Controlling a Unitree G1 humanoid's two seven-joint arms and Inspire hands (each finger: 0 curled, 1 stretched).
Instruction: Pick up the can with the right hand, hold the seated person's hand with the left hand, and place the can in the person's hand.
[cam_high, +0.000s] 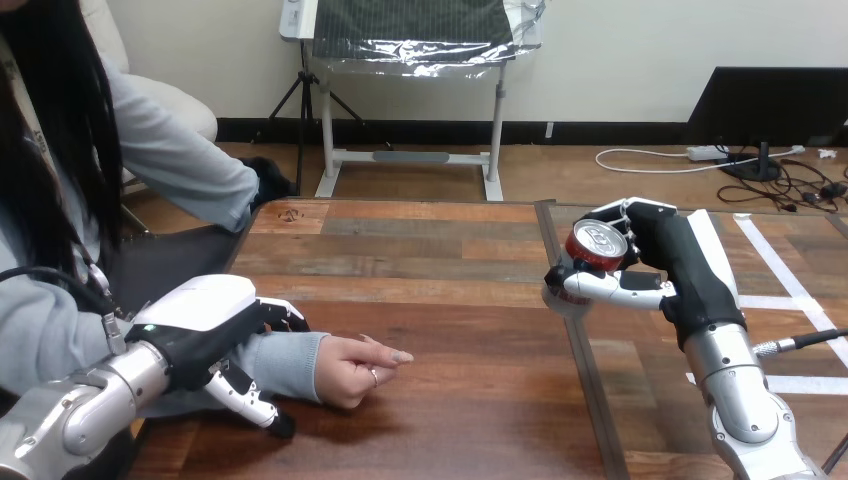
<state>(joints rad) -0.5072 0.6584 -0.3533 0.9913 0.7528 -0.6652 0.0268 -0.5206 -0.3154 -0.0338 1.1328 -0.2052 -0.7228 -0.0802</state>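
Right hand (655, 262): at the view's right, fingers and thumb wrapped round the can, firmly closed on it.
Can (596, 246): red, tilted so the silver top faces up and toward the camera; seemingly lifted off the surface (450, 300), though the lower end is hard to make out.
Left hand (205, 335): at the lower left, set over the person's wrist (292, 360); fingers curved over the far side of the grey sleeve, thumb down on the near side. Judged still open over the wrist, not on the hand itself.
Person's hand (352, 372): resting on the surface just beyond the left hand, loosely curled, one finger pointing toward the view's right; palm not turned up, nothing in it.
Gap: can and person's hand well apart, with a bare stretch of surface between them.
Done so far: pick-up with the right hand looks complete; the steadying hold with the left hand is not yet closed.
Remaining: closing the left hand, carrying the can across toward the view's left, lowering it to the person's hand, setting it there, releasing.
Progress: roughly midway by judgement, with one of three parts in hand and the handover not yet begun.
Needed next: an opened, upturned palm to receive; otherwise nowhere for the can to sit.
Risk: the tilted can may roll or slip on release unless brought upright first.
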